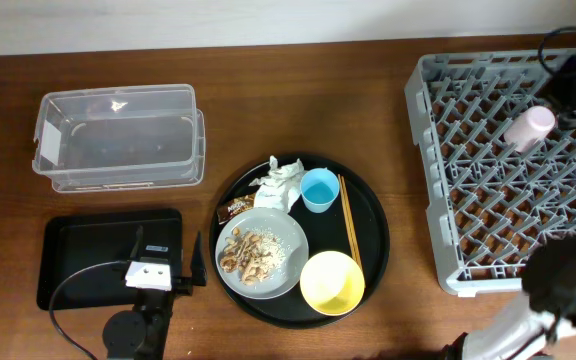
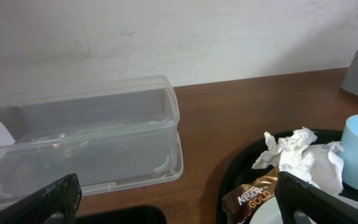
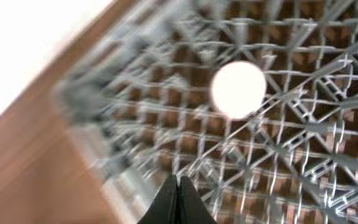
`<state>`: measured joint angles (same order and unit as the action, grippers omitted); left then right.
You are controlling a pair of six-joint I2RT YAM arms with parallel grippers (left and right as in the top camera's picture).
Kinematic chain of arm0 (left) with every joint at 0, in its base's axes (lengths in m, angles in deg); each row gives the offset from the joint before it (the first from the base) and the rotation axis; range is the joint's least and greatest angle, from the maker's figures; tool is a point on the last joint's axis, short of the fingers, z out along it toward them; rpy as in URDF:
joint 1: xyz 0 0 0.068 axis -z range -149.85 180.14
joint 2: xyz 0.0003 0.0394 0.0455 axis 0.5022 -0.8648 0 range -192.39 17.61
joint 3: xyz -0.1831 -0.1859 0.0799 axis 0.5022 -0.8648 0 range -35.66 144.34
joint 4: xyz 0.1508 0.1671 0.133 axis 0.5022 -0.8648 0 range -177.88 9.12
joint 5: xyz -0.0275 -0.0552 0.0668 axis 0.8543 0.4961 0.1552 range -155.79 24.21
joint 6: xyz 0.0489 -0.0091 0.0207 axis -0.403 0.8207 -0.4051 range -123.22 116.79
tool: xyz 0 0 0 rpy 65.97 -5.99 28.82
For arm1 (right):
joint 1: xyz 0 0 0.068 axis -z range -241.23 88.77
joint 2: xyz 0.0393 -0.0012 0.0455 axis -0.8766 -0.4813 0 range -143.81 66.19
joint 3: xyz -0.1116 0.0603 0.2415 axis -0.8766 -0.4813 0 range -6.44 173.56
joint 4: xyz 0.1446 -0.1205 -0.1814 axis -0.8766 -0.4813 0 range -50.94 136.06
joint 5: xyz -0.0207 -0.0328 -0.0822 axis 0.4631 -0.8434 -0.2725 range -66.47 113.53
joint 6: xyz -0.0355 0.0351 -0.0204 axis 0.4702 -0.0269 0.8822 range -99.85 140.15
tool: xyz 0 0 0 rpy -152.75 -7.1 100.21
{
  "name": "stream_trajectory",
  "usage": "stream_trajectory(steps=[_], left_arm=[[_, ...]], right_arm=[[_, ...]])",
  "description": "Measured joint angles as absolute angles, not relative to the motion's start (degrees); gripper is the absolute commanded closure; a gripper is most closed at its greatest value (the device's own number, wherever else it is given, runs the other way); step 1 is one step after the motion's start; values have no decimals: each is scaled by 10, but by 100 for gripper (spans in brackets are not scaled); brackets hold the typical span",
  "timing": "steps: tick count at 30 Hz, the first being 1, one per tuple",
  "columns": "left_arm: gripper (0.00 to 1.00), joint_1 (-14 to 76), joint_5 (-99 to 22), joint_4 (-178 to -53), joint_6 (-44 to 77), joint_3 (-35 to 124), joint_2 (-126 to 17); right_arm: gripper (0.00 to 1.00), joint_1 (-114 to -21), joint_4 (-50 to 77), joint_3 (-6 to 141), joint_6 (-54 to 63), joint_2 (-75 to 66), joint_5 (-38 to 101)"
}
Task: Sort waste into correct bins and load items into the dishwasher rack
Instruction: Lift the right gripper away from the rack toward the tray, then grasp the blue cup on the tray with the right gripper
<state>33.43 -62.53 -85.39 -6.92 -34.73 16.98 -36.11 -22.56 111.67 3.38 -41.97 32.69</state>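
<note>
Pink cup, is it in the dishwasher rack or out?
In: the pink cup sits on the lattice inside the dishwasher rack walls, in the overhead view.

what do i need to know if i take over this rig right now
Left gripper: open, empty, between the shallow black rectangular tray and the large round black tray.
Right gripper: shut, empty, by the large grey lattice dishwasher rack.
Done: small pink cup in the rack.
Left: small blue cup, yellow bowl, wooden chopsticks, pale grey round plate with beige food scraps, crumpled white paper napkin, brown-and-gold snack wrapper, all on the round tray.
Clear plastic tub and rectangular tray look empty.
</note>
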Motion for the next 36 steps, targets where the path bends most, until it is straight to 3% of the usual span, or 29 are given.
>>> stream_trajectory(steps=[6,13,18,25,27,28,29,36], left_arm=[[1,334,-625,-854,-69,-347,170],[1,334,-625,-854,-69,-347,170],[0,334,-625,-854,-69,-347,170],[0,334,-625,-854,-69,-347,170],[1,334,-625,-854,-69,-347,170],[1,334,-625,-854,-69,-347,170],[1,334,-625,-854,-69,-347,170],[1,334,-625,-854,-69,-347,170]], right_arm=[[96,-426,-339,1119,54,-310,344],[96,-487,-429,1118,58,-303,309],[96,-508,-475,1117,58,-277,286],[95,-546,-479,1060,58,-128,265],[83,-563,-461,1020,58,-95,266],[59,-570,-445,997,59,-83,265],[54,-582,-431,965,60,-70,266],[51,-640,-366,853,64,-76,305]])
